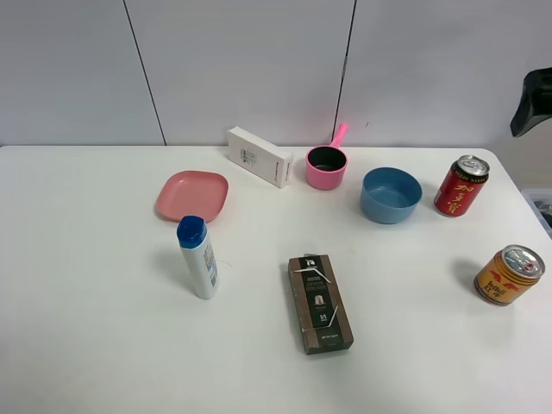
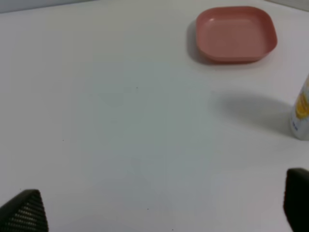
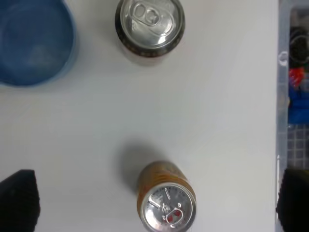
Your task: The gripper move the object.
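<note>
Red can point(image 3: 150, 27): cut by the wrist frame's upper edge.
Bottle point(image 2: 301, 113): only a sliver at right edge.
Right arm point(image 1: 535, 99): mostly out of frame.

Tall slim red drink can point(image 1: 461, 186) upright near the far right corner of the white tabletop point(image 1: 103, 345). Round blue plastic bowl point(image 1: 391, 195) stands near its left, with a bare gap between them. Shorter orange-gold can point(image 1: 509, 275) stands nearer the front edge, well apart, leaving open tabletop between the two cans. Above both cans the space is free.
</note>
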